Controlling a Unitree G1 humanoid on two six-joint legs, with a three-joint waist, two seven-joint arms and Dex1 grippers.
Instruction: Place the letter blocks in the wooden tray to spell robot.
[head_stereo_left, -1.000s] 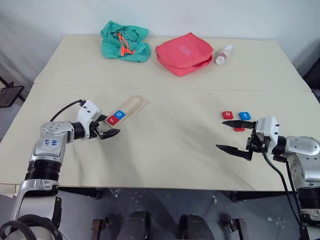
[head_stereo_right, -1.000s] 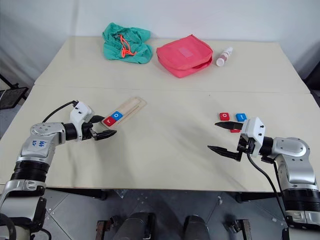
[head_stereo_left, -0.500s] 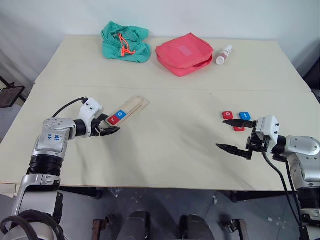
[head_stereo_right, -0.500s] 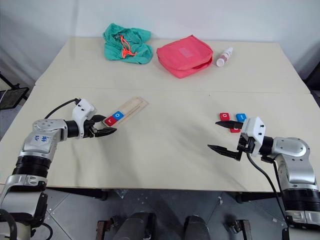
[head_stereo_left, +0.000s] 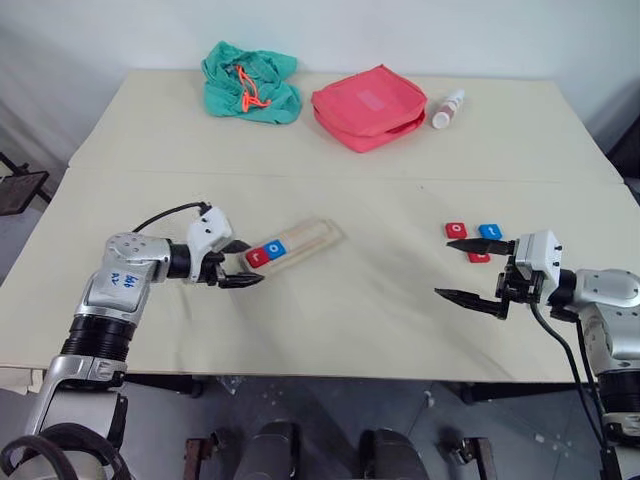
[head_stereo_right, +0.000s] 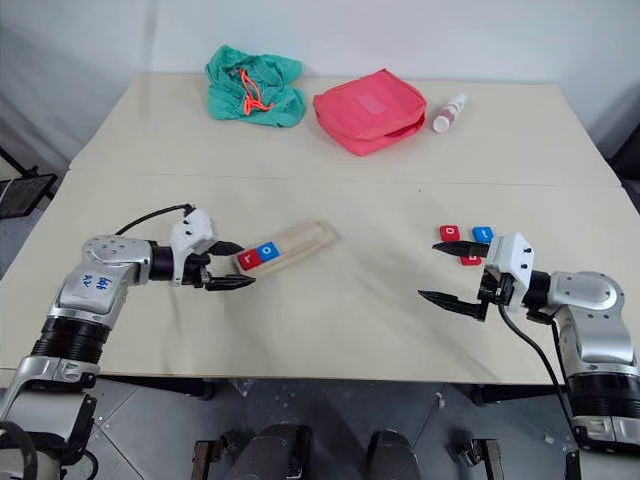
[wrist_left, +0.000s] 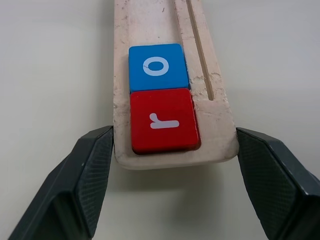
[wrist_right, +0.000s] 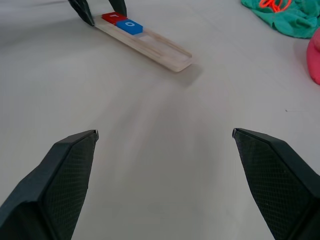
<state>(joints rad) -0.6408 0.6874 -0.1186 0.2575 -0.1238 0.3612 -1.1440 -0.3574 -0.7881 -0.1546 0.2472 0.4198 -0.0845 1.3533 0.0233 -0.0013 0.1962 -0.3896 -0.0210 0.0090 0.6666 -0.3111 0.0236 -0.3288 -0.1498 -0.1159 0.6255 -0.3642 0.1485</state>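
Observation:
The wooden tray (head_stereo_left: 305, 240) lies left of the table's middle, angled up to the right. At its near end sit a red "r" block (wrist_left: 162, 120) and, beside it, a blue "o" block (wrist_left: 158, 67). My left gripper (head_stereo_left: 243, 264) is shut on that end, one finger against each long side. On the right lie a red block (head_stereo_left: 456, 229) and a blue block (head_stereo_left: 489, 231), with another red block (head_stereo_left: 478, 257) partly hidden behind my right gripper's upper finger. My right gripper (head_stereo_left: 443, 268) hovers open and empty just in front of them.
At the table's far side lie a green cloth (head_stereo_left: 250, 83), a red pouch (head_stereo_left: 368, 105) and a small white bottle (head_stereo_left: 447, 109). A seam crosses the tabletop behind the tray. Bare tabletop stretches between the tray and the right-hand blocks.
My left gripper has moved right, taking the tray's near end along; the tray has slid towards the middle and swung to a flatter angle. The right gripper has stayed put.

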